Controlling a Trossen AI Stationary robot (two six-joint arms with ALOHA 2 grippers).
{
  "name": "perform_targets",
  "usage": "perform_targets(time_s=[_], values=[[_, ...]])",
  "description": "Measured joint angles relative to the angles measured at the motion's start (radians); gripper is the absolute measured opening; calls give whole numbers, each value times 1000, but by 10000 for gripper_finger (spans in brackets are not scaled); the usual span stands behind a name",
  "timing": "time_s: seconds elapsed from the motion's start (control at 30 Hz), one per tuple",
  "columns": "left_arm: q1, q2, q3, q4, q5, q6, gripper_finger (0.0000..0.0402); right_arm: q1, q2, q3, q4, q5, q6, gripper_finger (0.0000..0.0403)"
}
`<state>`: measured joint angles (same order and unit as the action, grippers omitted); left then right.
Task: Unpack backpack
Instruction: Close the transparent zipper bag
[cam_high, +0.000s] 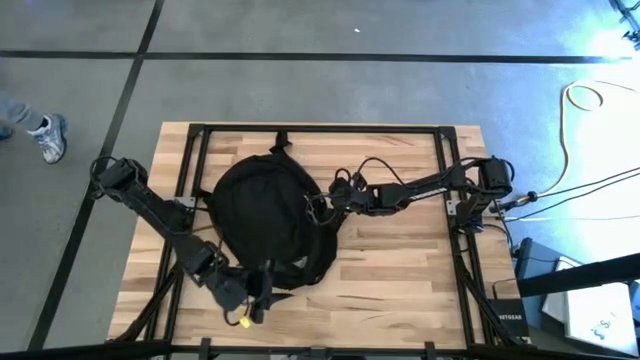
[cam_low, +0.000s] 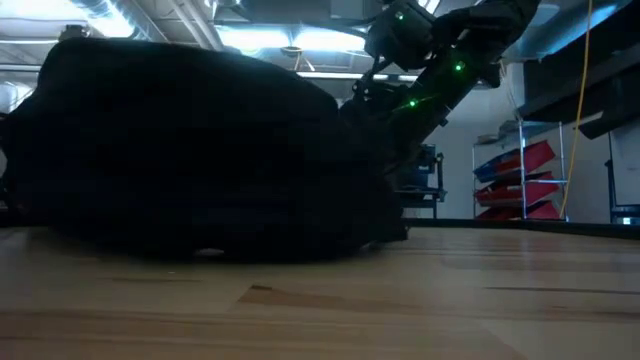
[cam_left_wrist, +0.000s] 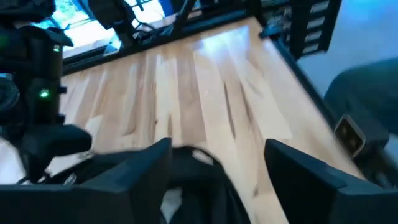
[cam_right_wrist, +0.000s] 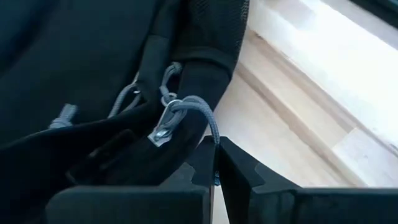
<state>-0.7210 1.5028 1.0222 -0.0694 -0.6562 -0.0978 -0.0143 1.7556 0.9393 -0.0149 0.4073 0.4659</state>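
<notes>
Backpack (cam_high: 268, 222) lies on desk (cam_high: 400, 270). R gripper (cam_right_wrist: 216, 163) jaws clamped on grey zipper cord (cam_right_wrist: 200, 112); L gripper (cam_left_wrist: 217, 163) jaws apart at backpack's near edge.

Matt black cloth backpack (cam_high: 265, 220), grey woven cord on its metal zipper pull (cam_right_wrist: 163, 127), smooth pale wood table (cam_high: 400, 260)

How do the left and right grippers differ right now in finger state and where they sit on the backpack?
The left gripper has its fingers spread wide over the backpack's near edge, gripping nothing. The right gripper is shut on the grey zipper pull cord at the bag's right side. The left arm reaches in from the table's left edge, the right arm from the right edge. Both sit at the bag's rim.
</notes>
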Motion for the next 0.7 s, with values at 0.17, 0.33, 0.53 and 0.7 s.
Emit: perform_targets(time_s=[0.17,0.33,0.53,0.7], values=[[103,0,-2,71,185,31,271,0,-4,1,-18,2,0,0],[168,-87,-3,17,149,118,272,13,-48,1,-31,39,-24,0],[200,-334,-10,-225,79,95,272,81,-142,1,-75,106,-38,0],[207,-562,-134,-349,77,-29,272,166,-175,1,4,115,-77,0]])
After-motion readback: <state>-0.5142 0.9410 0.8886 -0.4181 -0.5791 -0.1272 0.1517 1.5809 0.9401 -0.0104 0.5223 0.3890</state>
